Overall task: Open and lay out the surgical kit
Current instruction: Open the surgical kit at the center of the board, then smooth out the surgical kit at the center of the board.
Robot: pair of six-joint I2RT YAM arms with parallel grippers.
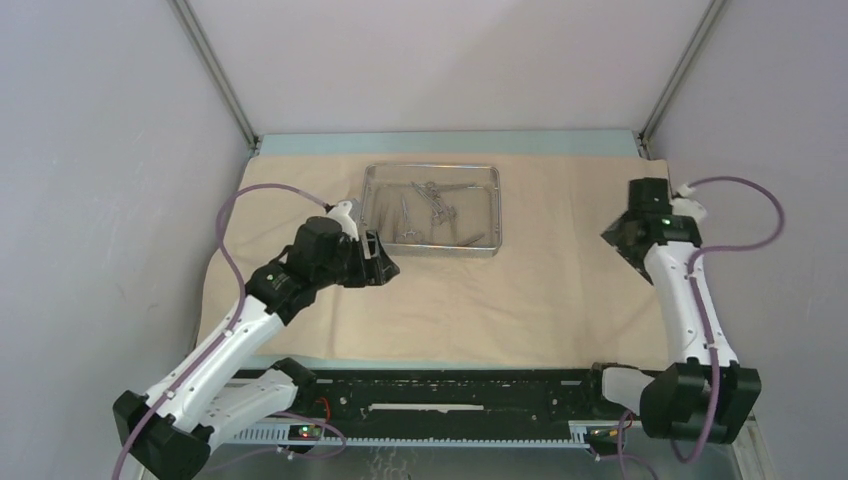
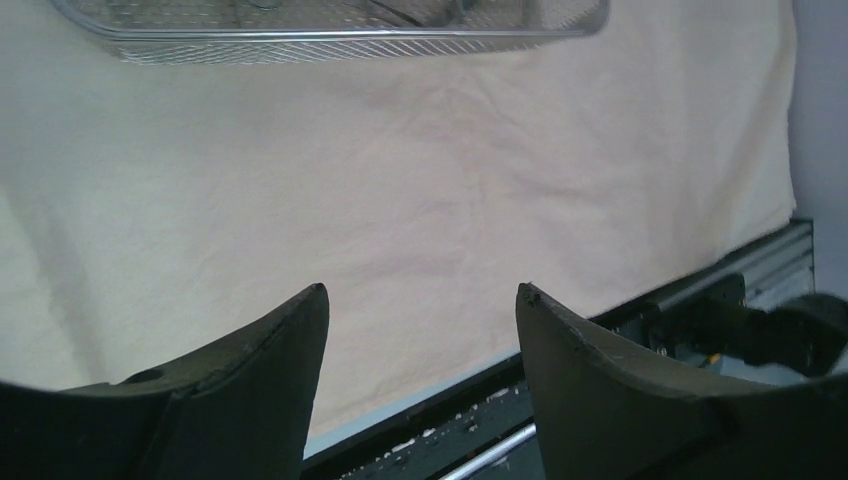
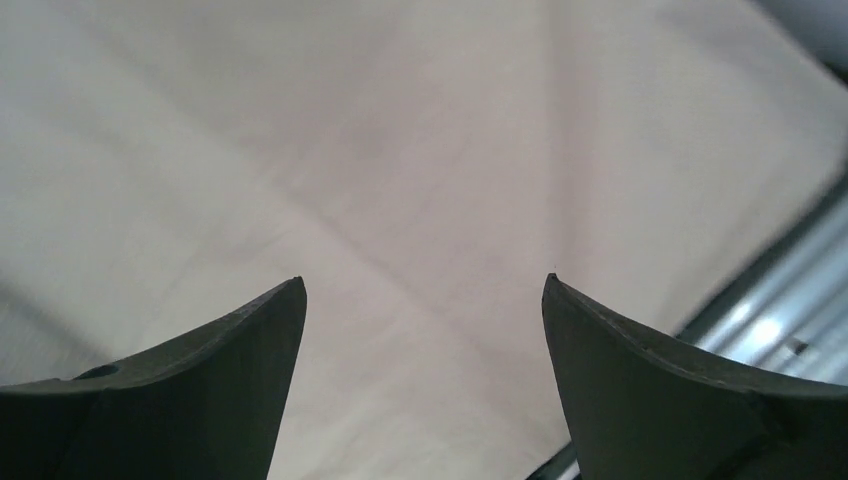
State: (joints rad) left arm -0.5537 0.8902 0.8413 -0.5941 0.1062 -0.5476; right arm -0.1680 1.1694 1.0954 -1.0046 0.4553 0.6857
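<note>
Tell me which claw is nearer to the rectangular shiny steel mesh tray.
Left. The left claw is open just off the near-left corner of the steel mesh tray. The right claw, also open, is far off to the tray's right, near the right edge of the beige wrapping cloth.

No text, label, brand, number or sign can be read in any view. The only marks are a green light (image 1: 667, 221) on the right arm (image 1: 684, 300), at the right of the top view, and small lights (image 1: 306, 431), green and red, at the lower left. None of them carries lettering.
</note>
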